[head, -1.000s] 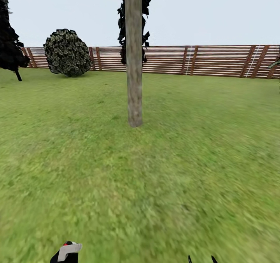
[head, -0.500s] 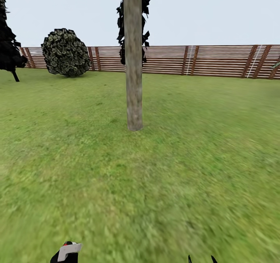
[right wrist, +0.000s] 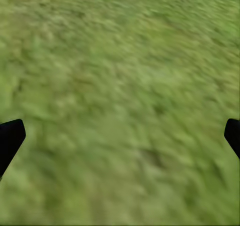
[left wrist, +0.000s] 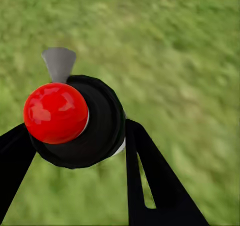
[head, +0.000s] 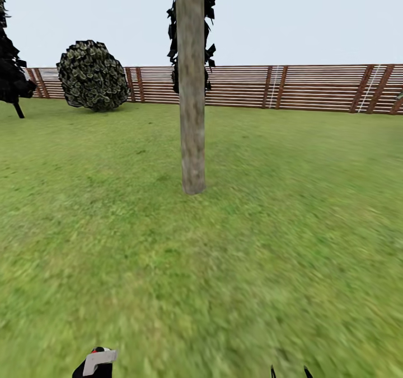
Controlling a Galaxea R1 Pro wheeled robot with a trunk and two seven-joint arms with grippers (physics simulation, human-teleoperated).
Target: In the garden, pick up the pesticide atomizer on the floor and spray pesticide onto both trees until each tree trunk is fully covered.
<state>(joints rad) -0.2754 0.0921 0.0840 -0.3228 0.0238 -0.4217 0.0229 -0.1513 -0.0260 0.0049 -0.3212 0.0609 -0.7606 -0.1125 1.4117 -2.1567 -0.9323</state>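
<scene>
Pickup done: left end effector (left wrist: pixel 75 151) clenched on pesticide atomizer (left wrist: pixel 80 121). Right end effector (right wrist: pixel 120 136) released, empty. Tree trunk (head: pixel 192 87) ahead, well apart; spraying of both trees outstanding.

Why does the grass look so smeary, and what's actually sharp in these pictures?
Head view: the lawn smears toward the bottom, while the tree trunk and fence stay crisp. Left wrist view: the atomizer is sharp against blurred grass. Right wrist view: grass is soft throughout.

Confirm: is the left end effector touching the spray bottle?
Touching. In the left wrist view the spray bottle, red cap up, sits between the two black fingers of the left end effector, both pressed against its dark body, above the grass.
</scene>
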